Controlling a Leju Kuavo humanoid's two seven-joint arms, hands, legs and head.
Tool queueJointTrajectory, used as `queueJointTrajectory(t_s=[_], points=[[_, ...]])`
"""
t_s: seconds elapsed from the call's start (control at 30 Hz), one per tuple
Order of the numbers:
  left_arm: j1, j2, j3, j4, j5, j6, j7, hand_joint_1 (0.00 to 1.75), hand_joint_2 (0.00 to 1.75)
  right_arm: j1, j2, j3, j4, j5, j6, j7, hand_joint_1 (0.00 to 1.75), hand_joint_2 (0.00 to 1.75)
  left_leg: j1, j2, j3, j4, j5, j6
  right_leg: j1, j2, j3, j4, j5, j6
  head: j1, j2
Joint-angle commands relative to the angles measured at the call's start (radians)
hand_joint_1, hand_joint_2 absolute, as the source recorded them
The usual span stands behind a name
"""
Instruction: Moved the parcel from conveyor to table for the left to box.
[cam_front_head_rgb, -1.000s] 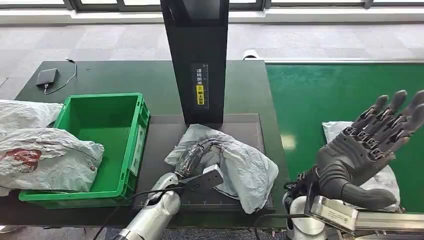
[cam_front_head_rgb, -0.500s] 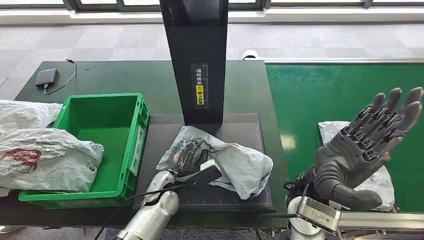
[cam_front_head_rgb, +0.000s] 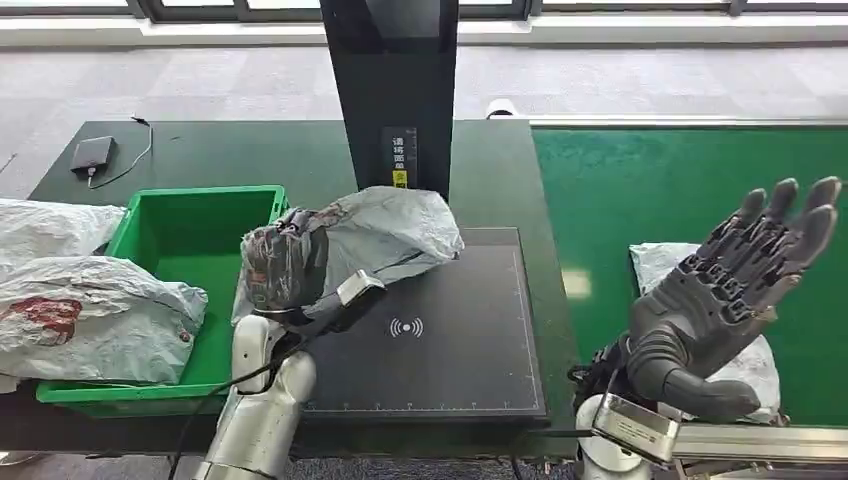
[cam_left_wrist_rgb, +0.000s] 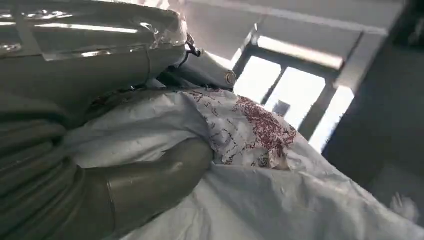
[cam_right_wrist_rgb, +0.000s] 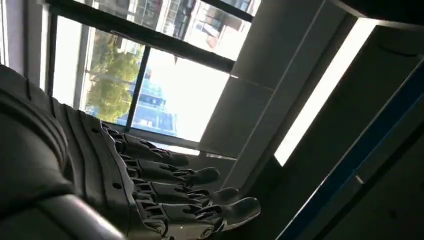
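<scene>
Four grey plastic parcels in all. One parcel (cam_front_head_rgb: 370, 240) gripped in the left hand (cam_front_head_rgb: 285, 268), dark fingers (cam_front_head_rgb: 268, 262) wrapped around its end, lifted over the black scanning pad (cam_front_head_rgb: 450, 330) beside one green crate (cam_front_head_rgb: 200, 240). Two more parcels (cam_front_head_rgb: 80, 310) heaped at the crate's left side, the front one partly in it. Right hand (cam_front_head_rgb: 730, 290) empty, fingers (cam_front_head_rgb: 790, 225) spread, above a fourth parcel (cam_front_head_rgb: 660, 262) on the green conveyor (cam_front_head_rgb: 680, 180).

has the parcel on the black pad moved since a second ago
Yes. The left hand has lifted the parcel off the black pad and carried it toward the green crate.
</scene>
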Motion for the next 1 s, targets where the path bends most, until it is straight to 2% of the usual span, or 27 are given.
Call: queueJointTrajectory(t_s=[0.03,0.27,0.4,0.53,0.67,0.73,0.77,1.0], points=[[-0.027,-0.009,0.158,-0.404,-0.050,0.001,0.014,1.75,1.75,0.078,0.039,0.005,0.024,-0.013,0.001,0.000,0.00,0.00,0.002,0.004,0.003,0.000,-0.002,-0.001,0.002,0.003,0.002,-0.001,-0.001,-0.001,0.000,0.000],[-0.027,-0.009,0.158,-0.404,-0.050,0.001,0.014,1.75,1.75,0.078,0.039,0.005,0.024,-0.013,0.001,0.000,0.00,0.00,0.001,0.000,0.004,-0.002,-0.001,0.000,0.001,-0.001,0.004,-0.002,-0.001,-0.001,0.000,0.000],[-0.072,-0.009,0.209,-0.415,-0.087,0.001,0.025,1.75,1.75,0.084,0.039,-0.004,0.025,-0.014,0.001,0.000,0.00,0.00,0.001,0.000,0.002,-0.001,0.000,0.000,0.001,-0.001,0.002,-0.001,-0.001,-0.001,0.000,0.000],[-0.123,-0.009,0.347,-0.357,-0.072,0.001,0.011,1.75,1.75,0.092,0.039,0.001,0.029,-0.015,0.001,0.000,0.00,0.00,0.001,0.000,0.006,-0.003,-0.001,-0.001,0.001,-0.002,0.006,-0.003,-0.001,-0.001,0.000,0.000],[-0.191,-0.007,0.626,-0.152,-0.102,0.001,0.027,1.75,1.75,0.102,0.039,0.007,0.040,-0.019,0.001,0.000,0.00,0.00,0.000,0.002,0.007,-0.004,0.000,-0.001,0.001,0.001,0.006,-0.003,0.000,-0.001,0.000,0.000],[-0.260,-0.009,0.815,-0.049,-0.081,0.001,-0.100,1.75,1.75,0.105,0.039,0.010,0.041,-0.015,0.001,0.000,0.00,0.00,0.000,0.002,0.010,-0.006,0.000,-0.001,0.000,0.001,0.009,-0.005,0.000,-0.002,0.000,0.000],[-0.271,-0.009,0.854,-0.017,-0.099,0.001,-0.098,1.75,1.75,0.106,0.039,0.008,0.042,-0.013,0.001,0.000,0.00,0.00,-0.001,0.002,0.010,-0.006,0.000,-0.001,0.000,0.001,0.007,-0.004,0.000,-0.002,0.000,0.000],[-0.280,-0.009,0.875,0.005,-0.119,0.001,-0.083,1.75,1.75,0.106,0.039,0.007,0.045,-0.013,0.001,0.000,0.00,0.00,0.001,0.001,0.005,-0.002,0.001,-0.002,0.002,-0.001,0.004,-0.002,0.000,-0.002,0.000,0.000]])
